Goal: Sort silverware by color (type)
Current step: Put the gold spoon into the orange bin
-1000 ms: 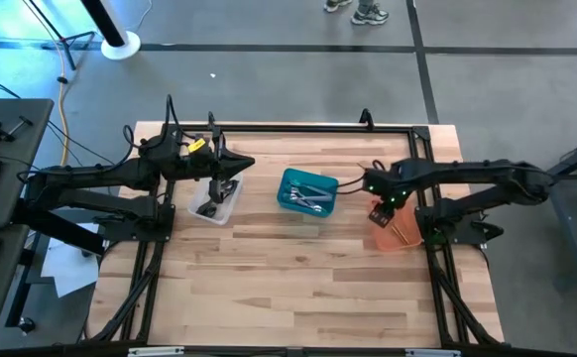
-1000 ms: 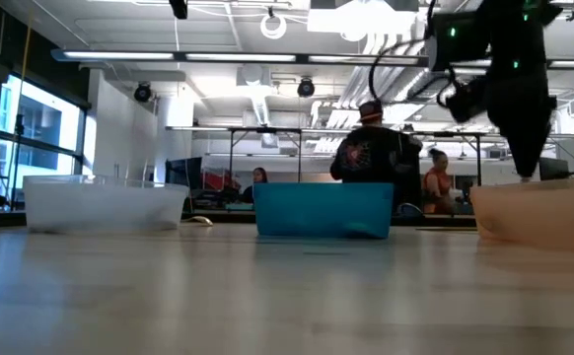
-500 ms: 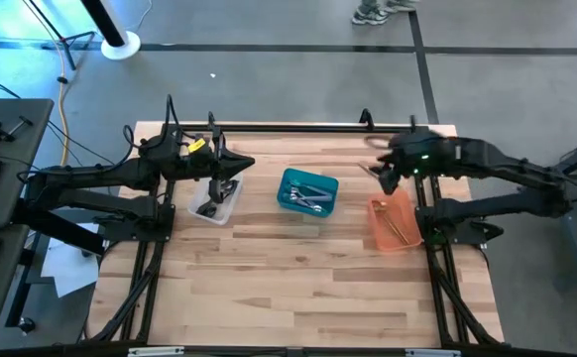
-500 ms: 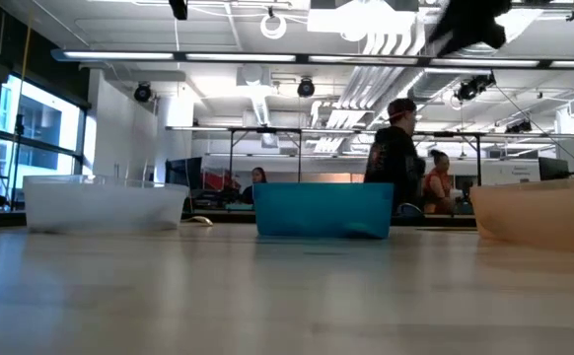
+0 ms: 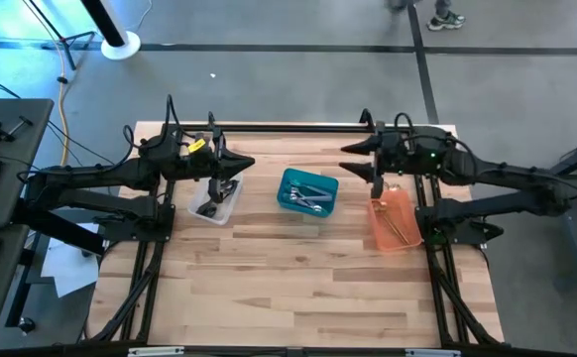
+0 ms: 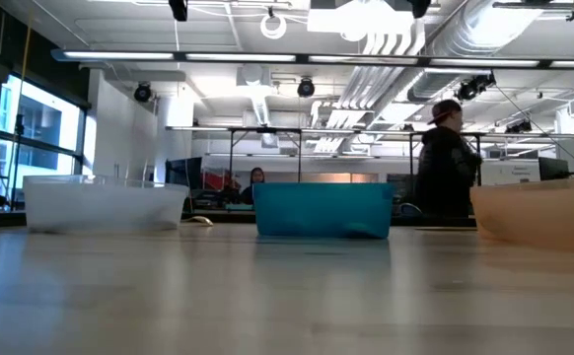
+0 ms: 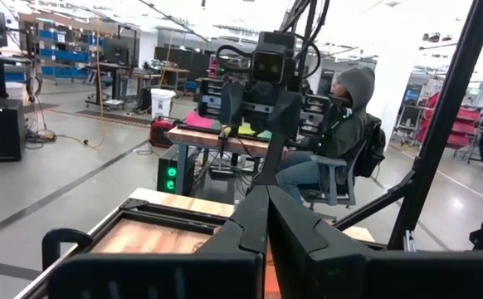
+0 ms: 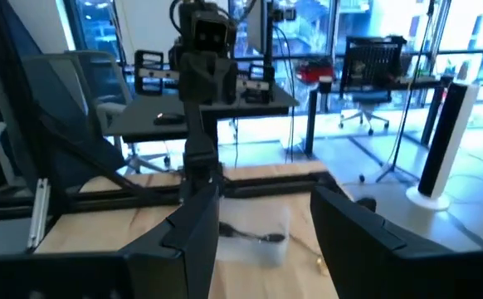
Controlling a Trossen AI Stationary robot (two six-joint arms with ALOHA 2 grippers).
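The silverware lies sorted in three bins on the wooden table. Dark pieces (image 5: 209,208) are in the clear bin (image 5: 214,201), silver pieces (image 5: 310,198) in the teal bin (image 5: 306,191), and gold pieces (image 5: 400,230) in the orange bin (image 5: 393,223). My left gripper (image 5: 249,164) hangs raised over the clear bin's far end, level, pointing toward the table's right, its fingers (image 7: 266,220) shut on nothing. My right gripper (image 5: 353,151) hangs raised beyond the orange bin's far end, level, pointing left, its fingers (image 8: 196,224) open and empty.
In the low view the clear bin (image 6: 105,204), teal bin (image 6: 322,209) and orange bin (image 6: 538,212) stand in a row across the table's far half. The near half of the table (image 5: 288,288) is bare wood. A person (image 6: 448,158) walks in the room behind.
My right gripper has risen from just over the orange bin, gone toward the far edge, and tipped from pointing down to level, facing left. It has stayed open. In the low view it has left the picture upward.
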